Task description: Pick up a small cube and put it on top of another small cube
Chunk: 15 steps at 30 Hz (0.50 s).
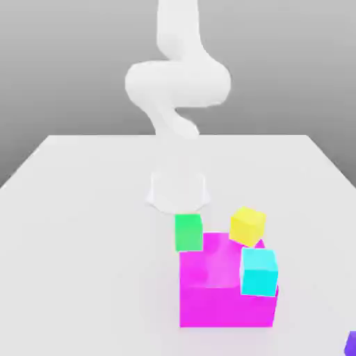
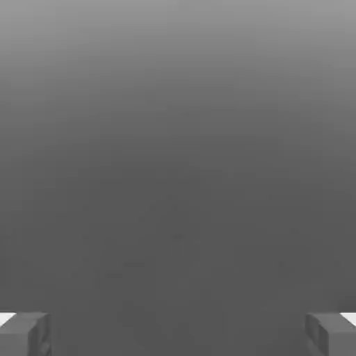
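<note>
From where I stand, the pincer (image 2: 178,336) is released: in the hand view its two dark grey, blocky fingers (image 2: 24,334) stand wide apart with nothing held between them. Behind them spreads a smooth grey gradient, soft as unlit plaster.

The smooth, matte white robot arm (image 1: 178,82) swells into rounded, bulbous joints and comes down to a flared white base (image 1: 178,192) at the pale, plain desk (image 1: 83,257). A grey backdrop (image 1: 69,76) rises beyond it.

The small cubes have flat, evenly coloured faces and crisp edges, like plain plastic. A bright green small cube (image 1: 188,233) sits upright at the rear corner of a big, glossy-looking magenta block (image 1: 226,306), toward the exterior view's left. A yellow small cube (image 1: 247,226) is turned and tilted by the block's rear edge, toward the exterior view's right. Nearer the front, a cyan small cube (image 1: 259,272) overlaps the block's corner on that same side. I can't tell whether these three rest on the magenta shape or beside it, nor whether its lighter-shaded top is hollow. A violet piece (image 1: 352,344) with straight edges is cut off at the exterior view's lower right corner, well apart from the others.
</note>
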Tool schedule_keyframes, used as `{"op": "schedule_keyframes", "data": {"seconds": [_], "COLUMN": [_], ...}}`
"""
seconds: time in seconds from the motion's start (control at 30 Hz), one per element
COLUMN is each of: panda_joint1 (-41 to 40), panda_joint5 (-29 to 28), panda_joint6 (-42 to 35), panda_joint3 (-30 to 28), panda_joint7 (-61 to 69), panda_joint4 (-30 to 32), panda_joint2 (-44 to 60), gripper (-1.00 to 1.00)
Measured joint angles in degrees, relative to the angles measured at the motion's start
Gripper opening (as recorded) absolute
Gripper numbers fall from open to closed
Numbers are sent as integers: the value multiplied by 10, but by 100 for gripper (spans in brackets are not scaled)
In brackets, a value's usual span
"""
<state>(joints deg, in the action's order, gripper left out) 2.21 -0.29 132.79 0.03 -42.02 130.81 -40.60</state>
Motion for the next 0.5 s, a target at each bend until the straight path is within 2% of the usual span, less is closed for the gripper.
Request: {"op": "schedule_keyframes", "data": {"seconds": [0.5], "panda_joint1": [107], "panda_joint5": [-4], "panda_joint6": [61], "panda_joint3": [23], "panda_joint7": [240], "panda_joint4": [-58], "panda_joint2": [315], "gripper": [0]}}
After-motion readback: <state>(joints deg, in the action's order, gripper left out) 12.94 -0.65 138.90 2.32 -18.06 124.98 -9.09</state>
